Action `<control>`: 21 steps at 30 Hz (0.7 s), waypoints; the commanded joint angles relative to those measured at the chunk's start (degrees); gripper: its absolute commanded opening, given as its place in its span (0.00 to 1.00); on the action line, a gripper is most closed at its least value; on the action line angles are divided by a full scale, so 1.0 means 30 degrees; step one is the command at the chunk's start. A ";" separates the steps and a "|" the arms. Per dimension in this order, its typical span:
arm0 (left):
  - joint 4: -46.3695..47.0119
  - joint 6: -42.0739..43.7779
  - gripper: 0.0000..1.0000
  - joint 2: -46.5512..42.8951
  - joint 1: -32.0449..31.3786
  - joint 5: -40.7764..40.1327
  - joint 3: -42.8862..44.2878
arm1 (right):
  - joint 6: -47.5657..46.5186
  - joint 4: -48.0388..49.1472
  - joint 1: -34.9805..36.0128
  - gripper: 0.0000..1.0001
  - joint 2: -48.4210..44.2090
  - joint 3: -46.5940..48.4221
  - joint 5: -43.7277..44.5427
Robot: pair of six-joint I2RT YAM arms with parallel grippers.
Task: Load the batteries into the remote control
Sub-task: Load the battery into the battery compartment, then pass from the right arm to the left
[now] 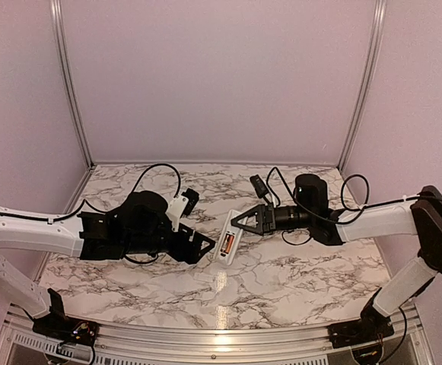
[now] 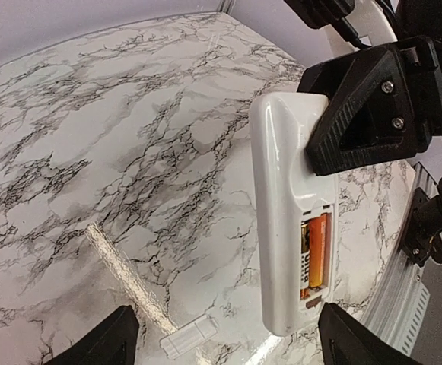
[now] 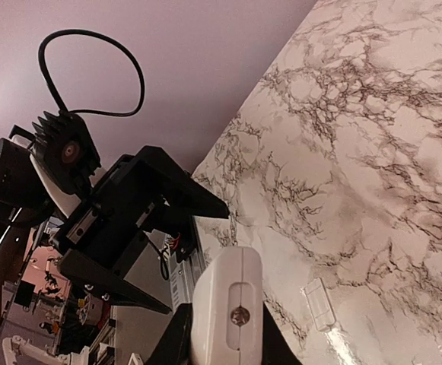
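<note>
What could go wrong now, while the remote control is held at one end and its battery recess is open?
1. The right gripper holds the remote control only at the end away from the recess. A push from the open left gripper near the recess could twist it in that grip.
2. The recess is uncovered, and a small white cover lies on the table. The orange battery might slip out if the remote tilts.
</note>
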 commanded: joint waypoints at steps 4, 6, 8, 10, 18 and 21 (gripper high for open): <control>-0.0624 0.0954 0.88 0.1308 -0.0786 -0.1046 0.1322 | 0.0723 0.0053 -0.0479 0.00 0.0282 -0.0968 0.1267; -0.1159 0.1283 0.94 0.2257 -0.1210 -0.1660 0.2279 | 0.0996 0.0059 -0.0478 0.00 0.0313 -0.1075 0.1793; -0.1404 0.1346 0.96 0.3127 -0.1467 -0.1954 0.3059 | 0.1269 0.0159 -0.0478 0.01 0.0319 -0.1201 0.2098; -0.1412 0.1295 0.98 0.3958 -0.1562 -0.2041 0.3716 | 0.1537 0.0338 -0.0478 0.02 0.0412 -0.1358 0.2272; -0.3553 0.1056 0.96 0.7029 -0.1608 -0.3270 0.6871 | 0.2745 0.1864 -0.0478 0.03 0.0388 -0.1926 0.2279; -0.4099 0.1066 0.92 0.7903 -0.1591 -0.3200 0.7585 | 0.2818 0.1927 -0.0478 0.04 0.0270 -0.1979 0.2387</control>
